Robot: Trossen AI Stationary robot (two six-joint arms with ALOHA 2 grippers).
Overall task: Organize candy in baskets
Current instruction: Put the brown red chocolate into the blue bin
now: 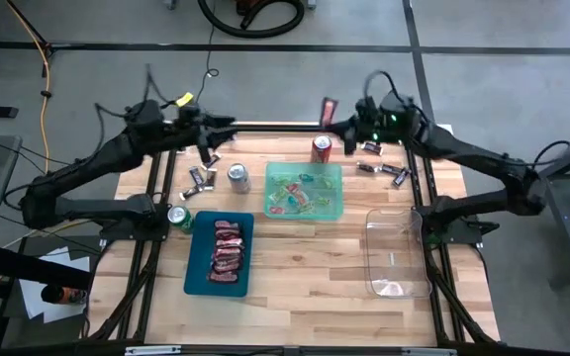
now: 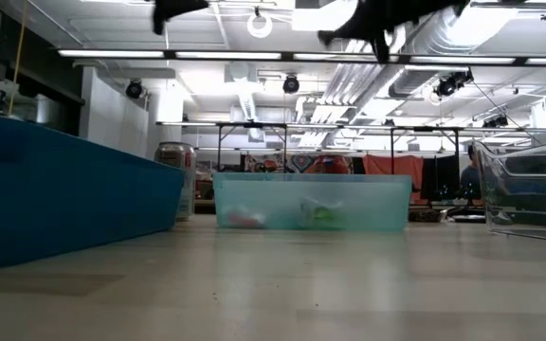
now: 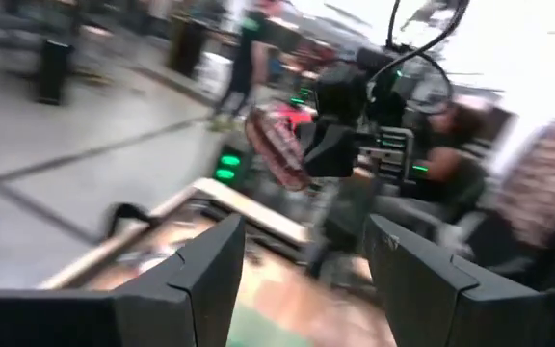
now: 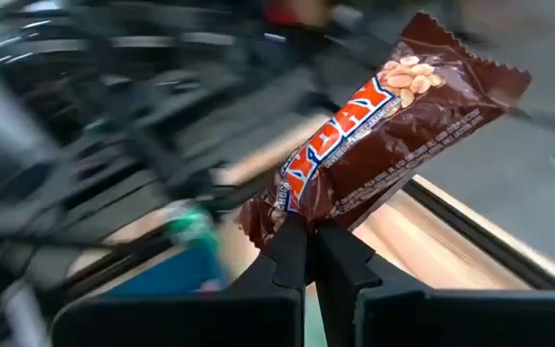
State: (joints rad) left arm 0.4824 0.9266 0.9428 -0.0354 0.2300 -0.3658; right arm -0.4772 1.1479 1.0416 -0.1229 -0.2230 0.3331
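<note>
You have red candies in the teal basket (image 1: pixel 194 277) and some in the green basket (image 1: pixel 336 210). The clear basket (image 1: pixel 374 222) looks empty, and loose candies (image 1: pixel 202 178) wait. Your right gripper (image 4: pixel 304 227) pinches a brown bar (image 4: pixel 383 135); your left gripper (image 3: pixel 302 265) is apart.

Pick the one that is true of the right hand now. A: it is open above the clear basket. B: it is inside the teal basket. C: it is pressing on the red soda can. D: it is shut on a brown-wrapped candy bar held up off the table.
D: in the right wrist view the right hand is pinched on one end of the brown candy bar, held in the air.
</note>
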